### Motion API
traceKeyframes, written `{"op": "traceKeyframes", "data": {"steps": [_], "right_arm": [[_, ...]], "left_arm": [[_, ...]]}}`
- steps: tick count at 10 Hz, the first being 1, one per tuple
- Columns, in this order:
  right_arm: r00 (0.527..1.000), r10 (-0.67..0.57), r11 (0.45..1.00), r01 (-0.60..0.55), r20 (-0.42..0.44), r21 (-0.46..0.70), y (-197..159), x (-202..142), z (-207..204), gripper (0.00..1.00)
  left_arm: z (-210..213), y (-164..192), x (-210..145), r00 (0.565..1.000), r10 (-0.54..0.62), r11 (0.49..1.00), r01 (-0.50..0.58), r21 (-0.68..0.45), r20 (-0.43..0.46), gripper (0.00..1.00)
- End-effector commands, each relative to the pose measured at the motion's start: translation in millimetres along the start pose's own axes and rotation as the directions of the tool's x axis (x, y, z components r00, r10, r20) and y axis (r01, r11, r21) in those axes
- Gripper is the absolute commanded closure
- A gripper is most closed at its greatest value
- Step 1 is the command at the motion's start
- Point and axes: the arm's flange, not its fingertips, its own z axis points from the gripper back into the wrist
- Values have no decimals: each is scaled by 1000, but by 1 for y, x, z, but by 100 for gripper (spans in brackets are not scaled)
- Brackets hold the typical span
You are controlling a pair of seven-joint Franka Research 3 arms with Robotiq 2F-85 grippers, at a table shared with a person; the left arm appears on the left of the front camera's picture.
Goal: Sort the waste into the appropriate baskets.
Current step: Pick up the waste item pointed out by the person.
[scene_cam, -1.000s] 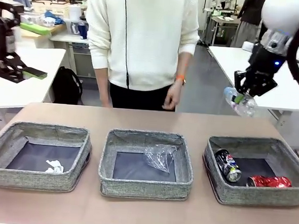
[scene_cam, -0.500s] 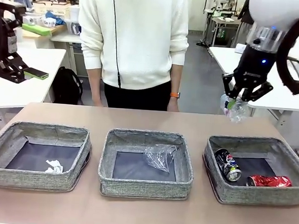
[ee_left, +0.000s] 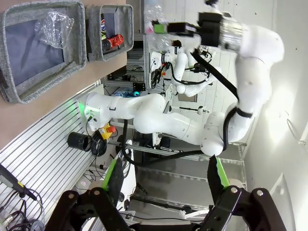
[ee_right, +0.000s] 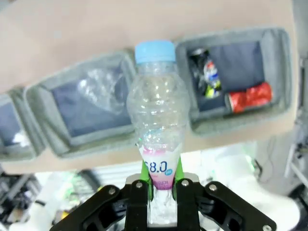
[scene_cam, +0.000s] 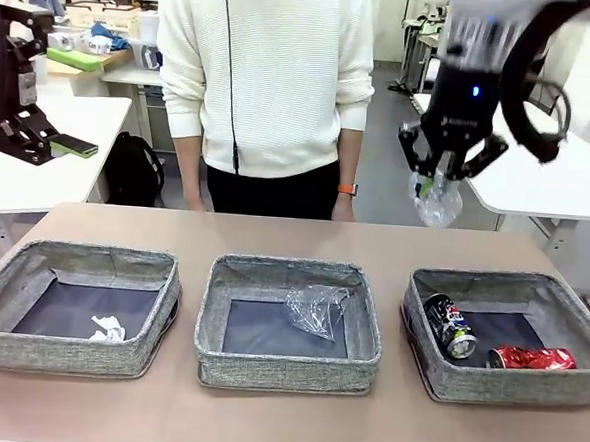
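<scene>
My right gripper point(scene_cam: 446, 176) clenched the small clear bottle point(scene_cam: 437, 200) by its labelled end, high above the table between the middle basket point(scene_cam: 289, 326) and the right basket point(scene_cam: 508, 334).

From my feed, a person in a white knit sweater point(scene_cam: 269, 74) stands at the far edge of the brown table point(scene_cam: 283, 421), an orange wristband point(scene_cam: 346, 188) on one wrist and a thin black cord hanging down the chest. Behind them to the left I see a white desk point(scene_cam: 39, 155) with my black left gripper and its green-edged finger in front of it. A black backpack point(scene_cam: 133, 168) sits on the floor beside that desk. Farther back a cluttered bench holds a green box point(scene_cam: 72, 59). Another white table point(scene_cam: 568, 183) sits at the right.
</scene>
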Motion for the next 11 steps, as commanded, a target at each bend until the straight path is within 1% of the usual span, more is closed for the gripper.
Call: {"op": "traceKeyframes", "data": {"steps": [1,2,3,4,5,6,7,8,11], "right_arm": [[988,-110,994,109,-112,-22,40,-15,57,81],[968,-210,978,210,-136,-17,66,-28,78,81],[962,-238,971,241,-130,1,86,-43,97,81],[941,-308,948,316,-142,35,103,-57,119,81],[963,-259,964,262,-72,37,115,-72,130,81],[989,-148,988,148,-13,36,124,-83,138,81],[998,-57,997,57,9,46,129,-90,145,81],[1000,21,997,-21,1,75,133,-91,156,81],[994,34,997,-40,99,58,146,-97,182,81]], "left_arm": [[0,-5,-1,1000,7,1000,-7,-27,0,10],[0,-5,-1,1000,7,1000,-7,-27,0,10],[0,-5,-1,1000,7,1000,-7,-27,0,10],[0,-5,-1,1000,7,1000,-7,-27,0,10],[0,-5,-1,1000,7,1000,-7,-27,0,10],[0,-5,-1,1000,7,1000,-7,-27,0,10],[0,-5,-1,1000,7,1000,-7,-27,0,10],[0,-5,-1,1000,7,1000,-7,-27,0,10],[0,-5,-1,1000,7,1000,-7,-27,0,10]]}}
